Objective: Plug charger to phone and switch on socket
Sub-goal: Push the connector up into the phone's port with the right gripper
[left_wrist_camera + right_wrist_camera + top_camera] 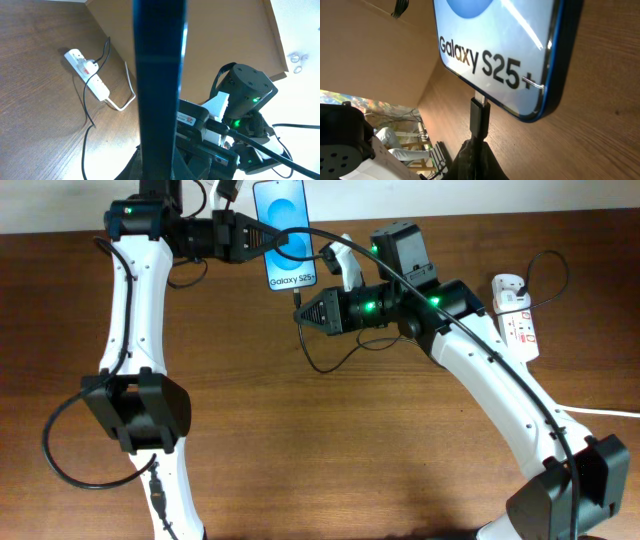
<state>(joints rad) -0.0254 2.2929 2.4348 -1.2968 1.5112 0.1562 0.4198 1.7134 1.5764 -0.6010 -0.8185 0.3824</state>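
**2 robot arms meet at a phone over a wooden table**

The left gripper (283, 242) is closed across the phone (281, 205) and holds it off the table (300, 460) near the far edge. The blue screen faces the overhead camera, with the white strip reading "Galaxy S25+" at the near end. In the left wrist view the phone (159, 75) shows edge-on as a dark vertical band.

The right gripper (303, 306) reaches in from the right, just below that end, clamped on the charger (298, 296). The right wrist view shows this up close — the black plug (480, 117) stands upright out of the fingers (470, 160), its metal tip touching the bottom edge of the phone (505, 45). How deep it sits cannot be told. The thin black cable loops over the table under the right arm.

The socket (517, 320) lies at the table's right side, well apart from the phone, with a white adapter (508, 285) plugged in at its far end. Its switch is too small to read.
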